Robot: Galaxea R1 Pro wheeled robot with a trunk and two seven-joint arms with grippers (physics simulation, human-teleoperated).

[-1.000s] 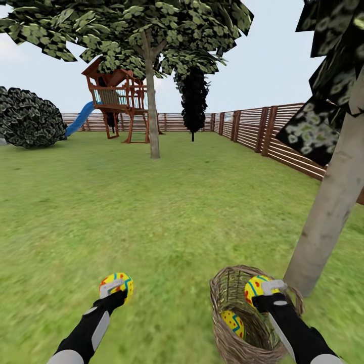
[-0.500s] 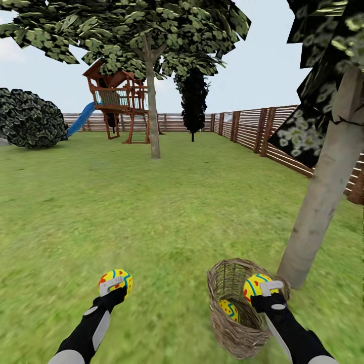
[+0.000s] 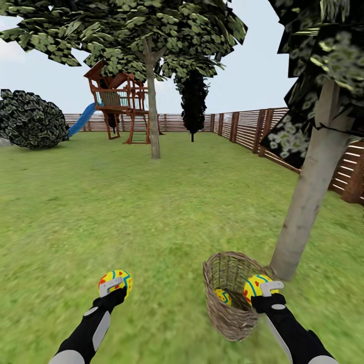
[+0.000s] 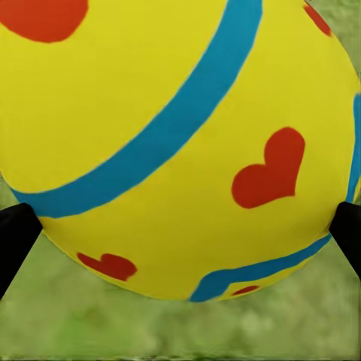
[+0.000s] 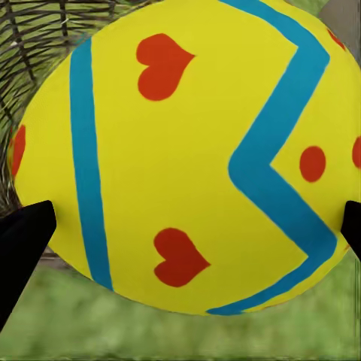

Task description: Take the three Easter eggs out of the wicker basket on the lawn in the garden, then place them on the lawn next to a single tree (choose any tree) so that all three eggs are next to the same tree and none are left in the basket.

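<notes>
My left gripper is shut on a yellow Easter egg with blue bands and red marks, held over open lawn. That egg is seen close up in the left wrist view. My right gripper is shut on a second egg, level with the right rim of the brown wicker basket. This egg is close up in the right wrist view, with wicker behind it. A third egg lies inside the basket. The tree rises just behind and to the right of the basket.
A dark slatted fence runs along the right side and the back. Far off stand a taller tree, a black columnar tree, a wooden playset with a blue slide and a bush. Open grass lies ahead and to the left.
The whole view has shifted, so the camera has moved: basket and tree trunk now sit higher and further left in the picture. Both grippers still hold their eggs.
</notes>
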